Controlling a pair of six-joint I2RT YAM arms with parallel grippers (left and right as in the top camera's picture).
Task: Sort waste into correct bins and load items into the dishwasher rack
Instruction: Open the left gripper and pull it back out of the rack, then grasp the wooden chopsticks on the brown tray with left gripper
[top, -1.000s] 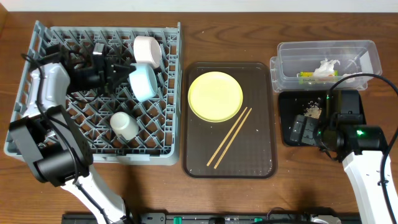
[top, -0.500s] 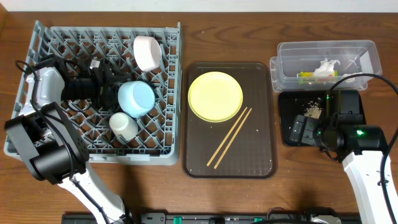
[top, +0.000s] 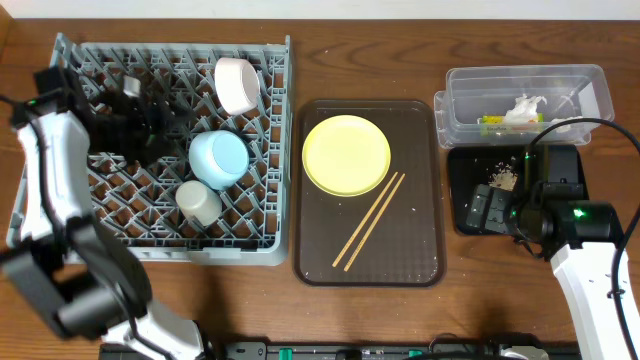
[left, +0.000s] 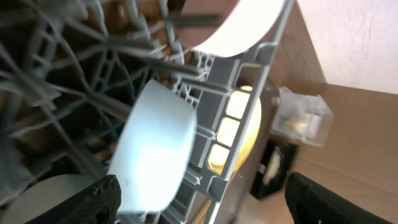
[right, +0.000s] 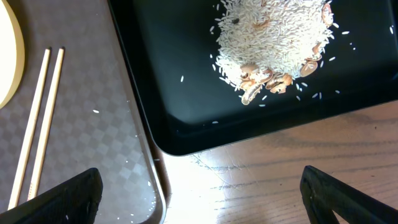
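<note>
Chopsticks (top: 368, 221) lie on the brown tray (top: 420, 250), just beside the yellow plate (top: 346, 153). Their long axis slants from near-left to far-right, the far tips toward the right arm's side. The right gripper (top: 487, 210) hovers over the black tray (top: 462, 175), jaws wide and empty, near the brown tray's right edge. The left gripper (top: 140, 100) is also open and holds nothing. It hangs over the far-left of the rack (top: 150, 255), well apart from the sticks. My judgement is that the right arm is nearer, and its jaws should close across that slant.
</note>
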